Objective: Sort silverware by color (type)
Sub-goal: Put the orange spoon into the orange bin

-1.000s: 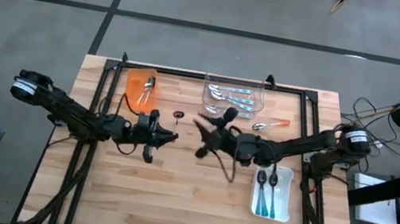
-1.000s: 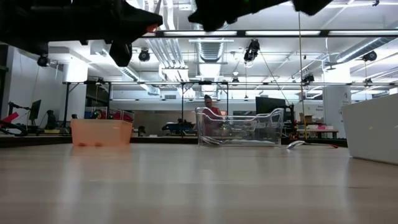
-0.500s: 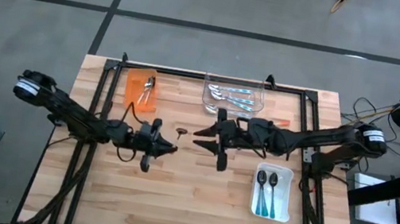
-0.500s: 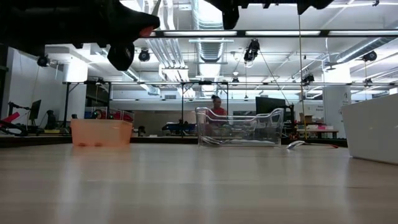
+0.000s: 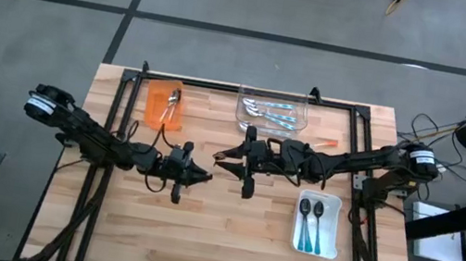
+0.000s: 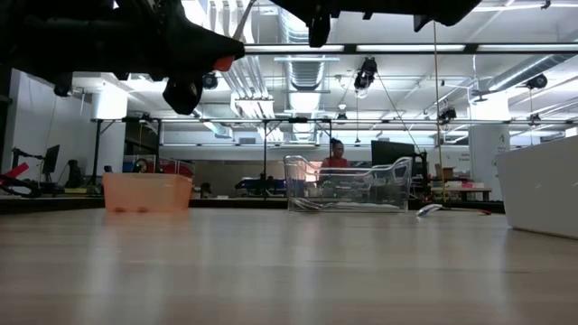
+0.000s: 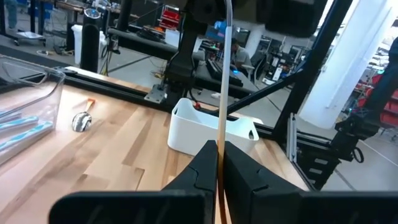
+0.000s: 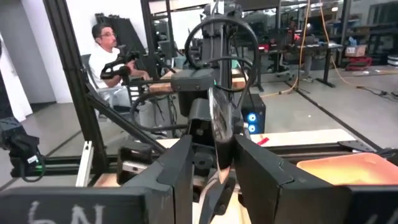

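— Whereabouts of orange spoon (image 7: 221,93)?
— Over the worktop (image 5: 197,237) near the clear tray (image 5: 271,113), clenched by the left tool (image 5: 203,176).
— Right tool (image 5: 225,158)?
— At its bowl; grasping or not, cannot tell.

Spoons (image 5: 272,111) in clear tray, two teal-handled (image 5: 315,220) in white tray, two in orange tray — one (image 5: 323,144) loose

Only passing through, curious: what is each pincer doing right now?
Left pincer: closed on the thin orange handle of a spoon.
Right pincer: part open around the shiny bowl, apparently of the same spoon.
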### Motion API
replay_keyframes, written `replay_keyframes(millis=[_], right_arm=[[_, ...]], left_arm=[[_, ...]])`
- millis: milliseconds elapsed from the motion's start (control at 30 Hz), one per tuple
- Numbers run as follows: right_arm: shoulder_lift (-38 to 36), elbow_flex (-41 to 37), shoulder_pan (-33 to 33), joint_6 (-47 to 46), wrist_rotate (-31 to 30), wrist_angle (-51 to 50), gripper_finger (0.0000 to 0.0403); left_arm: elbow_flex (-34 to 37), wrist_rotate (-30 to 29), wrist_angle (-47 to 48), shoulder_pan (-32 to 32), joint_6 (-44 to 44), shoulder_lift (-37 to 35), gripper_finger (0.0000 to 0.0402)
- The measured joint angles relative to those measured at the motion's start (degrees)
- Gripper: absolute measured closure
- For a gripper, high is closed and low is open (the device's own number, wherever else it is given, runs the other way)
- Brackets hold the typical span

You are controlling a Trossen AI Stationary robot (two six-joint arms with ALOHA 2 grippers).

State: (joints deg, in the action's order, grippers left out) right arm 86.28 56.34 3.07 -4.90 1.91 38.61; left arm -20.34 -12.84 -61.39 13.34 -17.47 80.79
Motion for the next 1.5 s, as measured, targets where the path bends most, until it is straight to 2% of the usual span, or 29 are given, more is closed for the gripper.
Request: replay_keyframes(millis=[267,467,700,933,1133,1233,1333,1433,1500], right_arm=[[0.07,0.39,0.00,1.49,-0.01,0.84,0.0307],[0.07,0.39,-0.03,3.15,-0.95,1.15,0.0381],[0.02,0.39,-0.07,2.99,-1.05,0.74,0.0387],[-0.59,0.39,-0.07,3.21,-0.52,-2.97,0.0388],[-2.32,0.39,-0.05,3.37,0.00,-11.06,0.0389],[-4.03,0.38,0.04,4.48,-3.07,-16.57,0.0390],[-5.53,0.39,-0.09,6.11,-8.82,-22.11,0.0390],[-6.61,0.33,-0.09,8.67,-13.29,-25.42,0.0390],[-7.36,0.15,-0.46,10.26,-13.58,-25.34,0.0390]], left_arm=[[-1.14,-0.11,0.04,-0.02,0.48,1.76,0.0401],[-1.26,0.15,0.11,0.00,0.29,1.86,0.0402],[-1.26,0.16,0.02,0.00,-1.00,1.79,0.0398],[-1.34,-0.20,0.44,-0.02,-1.25,1.77,0.0341],[-1.41,-6.73,0.98,-0.15,-1.01,1.68,0.0271],[-1.41,-9.52,1.57,-0.11,-0.05,1.67,0.0240],[-1.41,-11.88,1.57,-0.11,1.26,1.57,0.0219],[-2.26,-15.22,2.71,-0.11,1.47,1.57,0.0213],[-3.84,-16.17,4.48,-0.11,1.80,1.52,0.0213]])
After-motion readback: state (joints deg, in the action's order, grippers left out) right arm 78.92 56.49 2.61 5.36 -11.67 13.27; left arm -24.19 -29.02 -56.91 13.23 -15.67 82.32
